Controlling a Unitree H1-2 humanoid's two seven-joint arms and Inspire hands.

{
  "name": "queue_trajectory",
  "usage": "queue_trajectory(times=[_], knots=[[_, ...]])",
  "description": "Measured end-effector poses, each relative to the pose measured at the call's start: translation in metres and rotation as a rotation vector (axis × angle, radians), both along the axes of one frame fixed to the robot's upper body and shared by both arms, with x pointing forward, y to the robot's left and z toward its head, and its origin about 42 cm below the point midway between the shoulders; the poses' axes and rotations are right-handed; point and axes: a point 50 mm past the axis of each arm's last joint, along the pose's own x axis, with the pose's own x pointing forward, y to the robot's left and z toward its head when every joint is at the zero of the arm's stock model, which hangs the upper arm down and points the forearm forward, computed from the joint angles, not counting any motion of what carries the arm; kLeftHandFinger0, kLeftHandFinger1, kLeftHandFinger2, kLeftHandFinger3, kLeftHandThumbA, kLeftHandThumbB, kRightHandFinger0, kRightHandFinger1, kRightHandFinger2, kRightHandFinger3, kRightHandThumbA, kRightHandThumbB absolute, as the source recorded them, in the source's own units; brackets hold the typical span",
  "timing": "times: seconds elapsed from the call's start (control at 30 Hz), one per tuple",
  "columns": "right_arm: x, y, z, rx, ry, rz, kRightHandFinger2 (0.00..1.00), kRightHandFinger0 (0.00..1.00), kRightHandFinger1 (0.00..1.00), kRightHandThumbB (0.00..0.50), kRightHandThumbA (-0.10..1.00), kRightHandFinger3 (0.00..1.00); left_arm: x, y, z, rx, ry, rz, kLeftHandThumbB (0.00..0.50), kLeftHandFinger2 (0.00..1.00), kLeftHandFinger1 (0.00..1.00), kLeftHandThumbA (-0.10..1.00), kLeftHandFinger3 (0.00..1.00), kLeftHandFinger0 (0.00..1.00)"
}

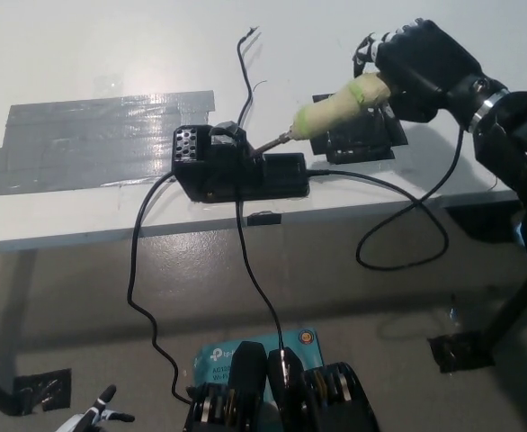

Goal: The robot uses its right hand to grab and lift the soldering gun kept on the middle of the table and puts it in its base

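White tabletop [111, 54] carries the black box-shaped base [236, 166]. Your black right hand [416, 67] clasps the light, rigid soldering gun [331, 108] by its yellow-green padded handle, metal tip near the base. Grip there only; expect cable drag.

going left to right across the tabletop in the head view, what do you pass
grey tape patch → black soldering base → soldering gun, tip angled down toward the base → black right hand gripping the gun. The white left hand rests off the table at the bottom left edge.
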Motion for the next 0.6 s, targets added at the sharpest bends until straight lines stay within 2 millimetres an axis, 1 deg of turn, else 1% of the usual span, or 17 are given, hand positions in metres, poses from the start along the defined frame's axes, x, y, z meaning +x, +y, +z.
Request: queue_trajectory(times=[0.03,0.07,0.1,0.13,0.17,0.2,0.23,0.3,0.33,0.37,0.4,0.43,0.5,0.53,0.57,0.6], knots=[[0.001,0.002,-0.002,0.003,0.003,0.0,0.36,0.0,0.03,0.08,-0.1,0.26,0.0,0.0,0.0,0.0,0.0,0.0,0.5,0.29,0.02,1.0,0.68,0.0],[0.001,0.004,-0.003,0.006,0.006,0.0,0.41,0.0,0.02,0.085,-0.1,0.26,0.0,0.0,0.0,0.0,-0.001,-0.001,0.5,0.29,0.01,1.0,0.68,0.0],[0.002,0.005,-0.004,0.009,0.008,-0.001,0.39,0.0,0.0,0.107,-0.1,0.25,-0.001,0.0,0.0,-0.001,-0.002,-0.001,0.5,0.27,0.01,1.0,0.66,0.0],[0.002,0.007,-0.005,0.011,0.01,-0.004,0.4,0.0,0.0,0.101,-0.1,0.26,-0.001,0.0,0.001,-0.001,-0.002,-0.002,0.5,0.27,0.0,1.0,0.65,0.0],[0.003,0.008,-0.005,0.013,0.009,-0.006,0.41,0.0,0.0,0.103,-0.1,0.26,-0.001,0.0,0.001,-0.001,-0.002,-0.002,0.5,0.28,0.0,1.0,0.66,0.0],[0.003,0.009,-0.005,0.015,0.006,-0.007,0.38,0.0,0.0,0.097,-0.1,0.28,-0.001,0.0,0.0,-0.001,-0.002,-0.002,0.5,0.29,0.0,1.0,0.66,0.0],[0.003,0.01,-0.005,0.017,0.004,-0.011,0.35,0.0,0.0,0.104,-0.1,0.27,-0.001,0.0,0.0,0.0,-0.002,-0.001,0.5,0.28,0.0,1.0,0.66,0.0],[0.004,0.012,-0.002,0.026,-0.005,-0.025,0.34,0.0,0.0,0.108,-0.1,0.25,-0.001,-0.001,0.0,0.001,-0.001,-0.003,0.5,0.28,0.0,1.0,0.65,0.0],[0.005,0.013,-0.001,0.028,-0.009,-0.031,0.37,0.0,0.0,0.023,-0.1,0.29,-0.001,-0.001,0.0,0.001,-0.001,-0.003,0.5,0.29,0.0,1.0,0.66,0.0],[0.005,0.014,0.0,0.03,-0.017,-0.037,0.39,0.0,0.0,0.066,-0.1,0.29,-0.001,-0.001,0.0,0.0,-0.002,-0.004,0.5,0.29,0.0,1.0,0.66,0.0],[0.006,0.015,0.002,0.033,-0.025,-0.041,0.34,0.0,0.0,0.06,-0.1,0.24,-0.002,-0.001,0.001,0.0,-0.003,-0.004,0.5,0.29,0.01,1.0,0.65,0.0],[0.007,0.016,0.004,0.039,-0.034,-0.046,0.3,0.0,0.0,0.037,-0.1,0.23,-0.002,-0.001,0.0,0.0,-0.002,-0.004,0.5,0.28,0.02,1.0,0.65,0.0],[0.009,0.016,0.01,0.05,-0.052,-0.054,0.28,0.0,0.0,0.033,-0.1,0.22,-0.002,-0.002,0.0,0.0,-0.002,-0.004,0.5,0.27,0.02,1.0,0.64,0.0],[0.01,0.016,0.014,0.053,-0.06,-0.058,0.27,0.0,0.0,0.035,-0.1,0.23,-0.002,-0.002,0.0,0.0,-0.002,-0.004,0.5,0.26,0.0,1.0,0.64,0.0],[0.011,0.016,0.018,0.056,-0.068,-0.062,0.29,0.0,0.0,0.029,-0.1,0.23,-0.002,-0.002,0.0,0.0,-0.002,-0.004,0.5,0.26,0.0,1.0,0.64,0.0],[0.012,0.017,0.022,0.058,-0.075,-0.065,0.3,0.0,0.0,0.049,-0.1,0.24,-0.002,-0.002,0.0,0.0,-0.002,-0.004,0.5,0.27,0.01,1.0,0.65,0.0]])
